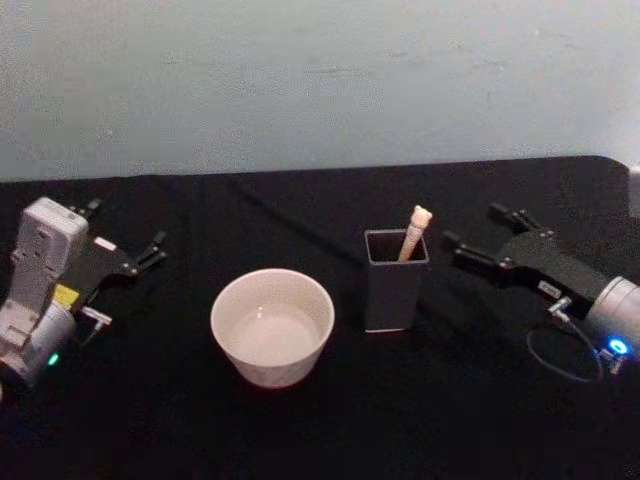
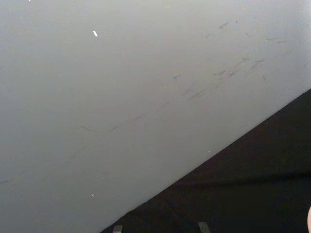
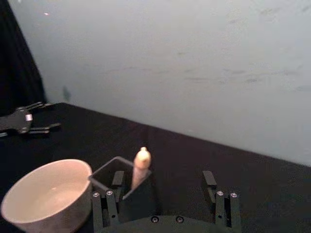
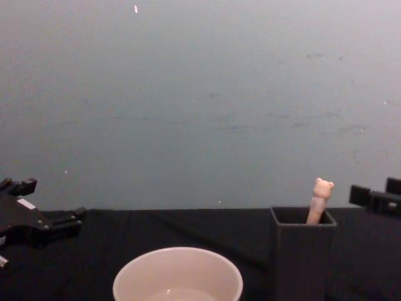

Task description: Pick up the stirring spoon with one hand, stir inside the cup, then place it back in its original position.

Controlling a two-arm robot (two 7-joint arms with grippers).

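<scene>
Cream-white and wide, the cup [image 1: 272, 362] is sitting nearest. Just behind it to the right, the stirring spoon [image 1: 415, 232] is leaning in the dark grey holder [image 1: 396, 290], bear head poking above the rim. Beside it, the right gripper [image 1: 472, 226] is hovering, fingers spread and empty. Pinching that short stub is risking a slip, or tipping the holder onto the cup. The left gripper [image 1: 150, 250] is idling far left, fingers apart.

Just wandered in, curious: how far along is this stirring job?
Nothing looks done: the stirring spoon stands in the dark grey holder, ungrasped. In hand: the right tool is open beside the holder, not touching; the left tool lies far left. Remaining: grasp, stir in the cup, return.
</scene>
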